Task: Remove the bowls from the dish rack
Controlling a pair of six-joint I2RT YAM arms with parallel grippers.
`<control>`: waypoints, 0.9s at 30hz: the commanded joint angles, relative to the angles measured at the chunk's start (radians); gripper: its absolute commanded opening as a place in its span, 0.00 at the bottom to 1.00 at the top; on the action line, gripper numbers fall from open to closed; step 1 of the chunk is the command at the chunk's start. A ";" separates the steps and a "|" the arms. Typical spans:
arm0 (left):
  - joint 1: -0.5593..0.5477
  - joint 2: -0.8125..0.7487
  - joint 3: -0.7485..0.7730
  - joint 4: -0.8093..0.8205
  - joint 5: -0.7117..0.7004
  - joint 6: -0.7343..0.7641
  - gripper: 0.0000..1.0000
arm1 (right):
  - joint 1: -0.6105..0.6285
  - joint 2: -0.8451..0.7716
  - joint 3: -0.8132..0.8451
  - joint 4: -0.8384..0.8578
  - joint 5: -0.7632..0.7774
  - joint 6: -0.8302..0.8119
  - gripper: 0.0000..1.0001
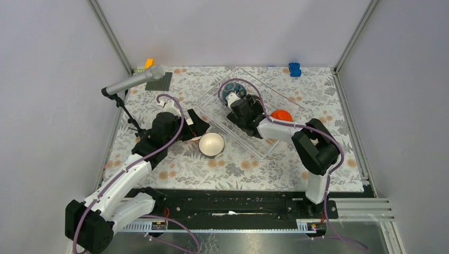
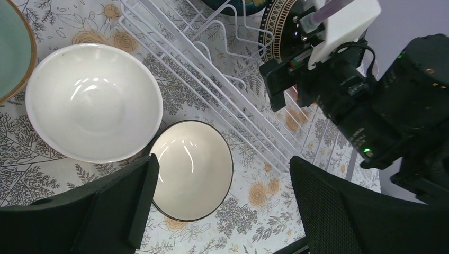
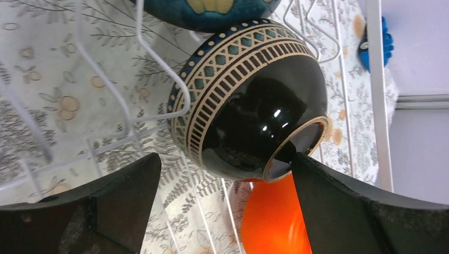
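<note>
Floral counter (image 1: 328, 106), left gripper (image 2: 219, 177) jaws spread over cream bowl (image 2: 196, 159), right gripper (image 3: 225, 172) jaws spread facing black patterned bowl (image 3: 254, 106) in dish rack (image 2: 222, 100).

Inside the white wire-grid dish rack (image 1: 212, 103): crowded. Between the spread fingers of the right gripper (image 3: 226, 161), blocked by a black glazed bowl with patterned band (image 3: 249, 106), standing on edge among upright wire prongs. Hemmed by a dark blue flowered bowl (image 3: 212, 8) behind and an orange bowl (image 3: 272, 222) just beside.

Beside the rack, under the wide-open left gripper (image 2: 222, 161): a cream bowl with dark rim (image 2: 190, 169), close against a plain white bowl (image 2: 92, 100), with a pale green bowl (image 2: 10, 47) just beyond.

Open passage over the floral cloth (image 1: 238, 169) near the arm bases. Barred at the far left corner by a grey microphone on stand (image 1: 135, 80).
</note>
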 commanded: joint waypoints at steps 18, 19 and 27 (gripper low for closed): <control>-0.002 -0.002 -0.004 0.069 -0.009 0.028 0.99 | 0.014 0.062 -0.103 0.471 0.316 -0.049 0.73; -0.002 -0.004 -0.005 0.068 -0.010 0.028 0.99 | 0.014 0.047 -0.111 0.471 0.321 -0.039 0.68; -0.002 -0.026 -0.017 0.063 -0.009 0.019 0.99 | -0.001 -0.084 -0.205 0.492 0.330 0.021 0.53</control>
